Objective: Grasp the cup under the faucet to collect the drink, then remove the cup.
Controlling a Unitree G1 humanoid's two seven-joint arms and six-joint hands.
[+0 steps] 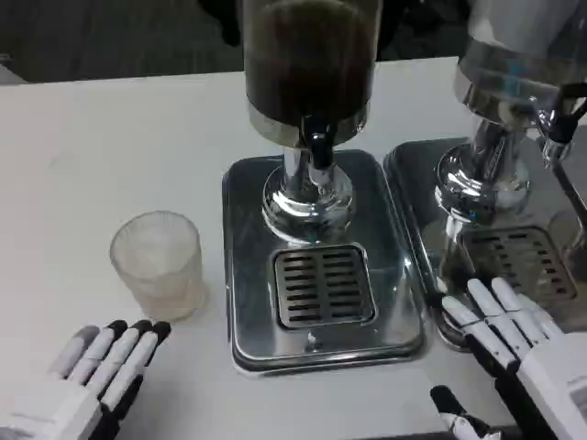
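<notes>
A clear frosted plastic cup point(158, 264) stands upright on the white table, left of the dispenser's steel drip tray point(248, 266). The dark drink tank point(310, 60) sits on a chrome column, with its black faucet point(319, 151) above the slotted grate point(323, 286). Nothing stands on the grate. My left hand point(96, 371) lies low at the front left, fingers straight and together, fingertips a short way below the cup and apart from it. My right hand point(518, 344) is at the front right, fingers extended over the edge of the second tray, holding nothing.
A second dispenser point(500, 110) with a clear tank stands on its own steel tray point(431, 170) at the right, close beside the first. The white table point(101, 156) stretches left and behind the cup. A dark floor lies beyond the far edge.
</notes>
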